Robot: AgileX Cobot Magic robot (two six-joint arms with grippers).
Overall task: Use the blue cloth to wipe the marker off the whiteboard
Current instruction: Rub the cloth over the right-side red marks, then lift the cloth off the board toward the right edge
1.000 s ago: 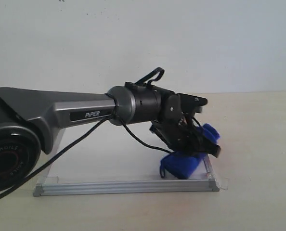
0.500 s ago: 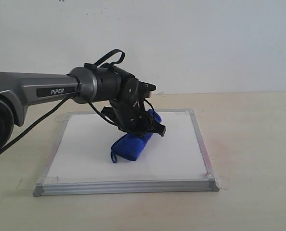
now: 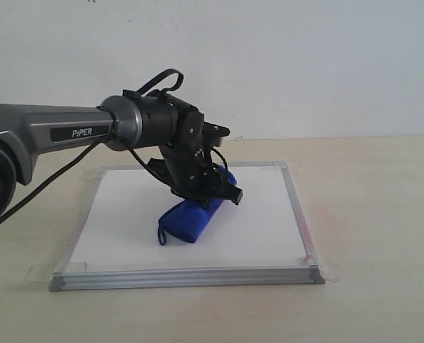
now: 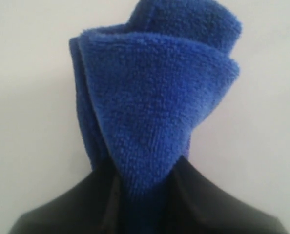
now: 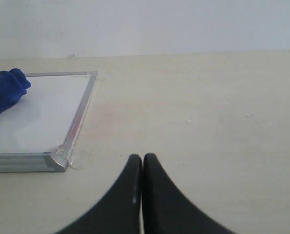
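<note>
Exterior view: left end effector [image 3: 213,189] clamped on blue cloth [image 3: 189,219], which is pressed on whiteboard [image 3: 262,221] mid-area, so wiping prob. underway, no marker visible; next needs firm swipe w/ pressure across board; right end effector [image 5: 142,168] closed, empty, over desk [image 5: 208,107].

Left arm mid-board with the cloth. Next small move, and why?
Probably slide the blue cloth toward the whiteboard's left edge. The left tool is shut on it mid-board; no marker shows on the bare surface, but the strip behind the arm is hidden.
</note>
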